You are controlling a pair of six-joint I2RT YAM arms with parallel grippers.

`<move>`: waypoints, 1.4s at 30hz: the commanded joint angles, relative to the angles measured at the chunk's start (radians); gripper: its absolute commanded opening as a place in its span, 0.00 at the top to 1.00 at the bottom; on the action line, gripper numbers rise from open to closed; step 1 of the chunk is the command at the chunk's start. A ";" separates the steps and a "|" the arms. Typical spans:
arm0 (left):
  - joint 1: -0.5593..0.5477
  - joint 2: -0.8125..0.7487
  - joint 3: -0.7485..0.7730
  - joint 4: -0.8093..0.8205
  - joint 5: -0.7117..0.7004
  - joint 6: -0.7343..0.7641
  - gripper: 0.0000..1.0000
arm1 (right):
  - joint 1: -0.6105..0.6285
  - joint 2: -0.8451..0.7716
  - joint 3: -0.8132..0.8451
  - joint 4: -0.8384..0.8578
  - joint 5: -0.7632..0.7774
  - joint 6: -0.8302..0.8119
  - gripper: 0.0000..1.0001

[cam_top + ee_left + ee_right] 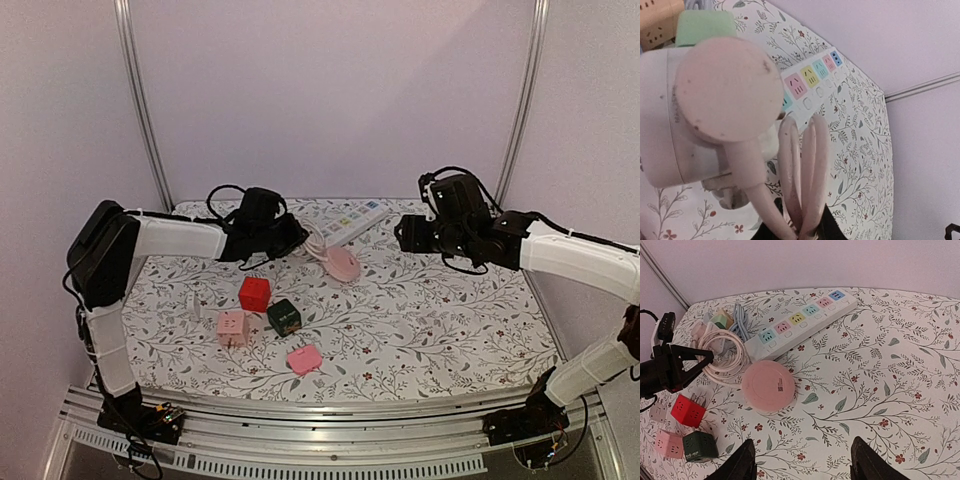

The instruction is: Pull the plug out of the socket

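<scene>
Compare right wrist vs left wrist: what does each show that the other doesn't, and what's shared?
Right wrist only: red cube adapter, pale pink cube adapter, dark green cube adapter, the left gripper shut on the coiled pinkish cable, and the open right gripper. Left wrist only: a close-up of the cable loops meeting at its bottom edge, and what looks like the white side of the round pink socket hub. Shared: that hub, the cable, white power strip with coloured sockets, green plug block, floral tablecloth.

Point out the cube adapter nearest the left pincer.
The red cube: it lies closest to the left pincer; the dark green cube and pink cube sit farther toward the arm bases.
</scene>
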 commanded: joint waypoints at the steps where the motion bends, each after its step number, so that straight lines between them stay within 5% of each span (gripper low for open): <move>1: -0.088 -0.106 -0.061 0.079 -0.010 0.013 1.00 | -0.005 -0.041 -0.023 -0.022 -0.013 0.023 0.37; 27: -0.541 -0.116 -0.122 0.056 0.012 -0.010 0.98 | 0.006 -0.088 -0.050 -0.099 -0.120 0.068 0.37; 32: -0.538 -0.134 -0.165 0.052 0.010 -0.002 0.79 | 0.019 -0.089 -0.045 -0.108 -0.116 0.081 0.37; 38: -0.530 -0.205 -0.199 -0.014 -0.008 0.076 0.38 | 0.039 -0.069 -0.028 -0.122 -0.108 0.073 0.34; 42: -0.530 -0.282 -0.191 -0.173 -0.044 0.161 0.22 | 0.043 -0.049 -0.011 -0.135 -0.142 0.062 0.34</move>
